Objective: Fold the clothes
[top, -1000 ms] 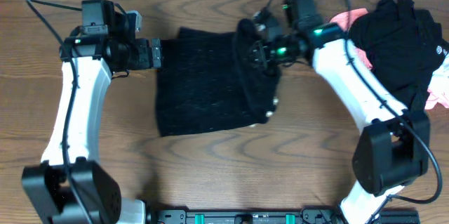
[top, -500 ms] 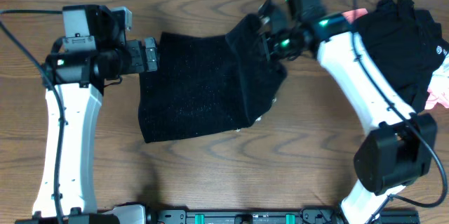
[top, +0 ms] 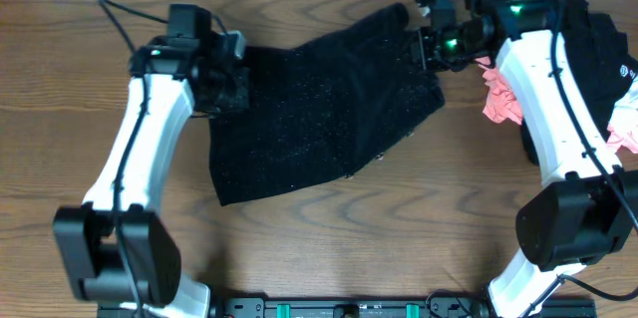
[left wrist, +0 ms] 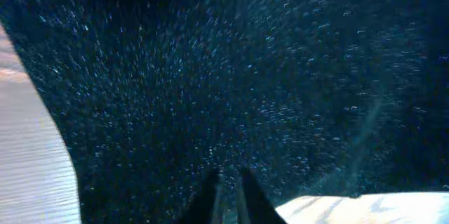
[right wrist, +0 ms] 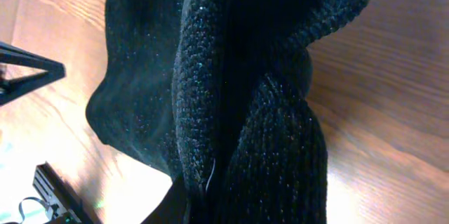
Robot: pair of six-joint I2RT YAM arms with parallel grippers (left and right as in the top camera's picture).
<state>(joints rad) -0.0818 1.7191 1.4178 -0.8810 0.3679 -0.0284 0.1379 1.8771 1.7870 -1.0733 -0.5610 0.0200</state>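
My left gripper point(top: 231, 77) pinches the black knit garment point(top: 319, 119) at its nine o'clock edge; my right gripper point(top: 431, 44) clamps its bunched two o'clock corner

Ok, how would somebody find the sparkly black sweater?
Look at the middle of the wooden table. The sweater is held up above it. Unlike the black pile at the right edge, it glitters with tiny specks.
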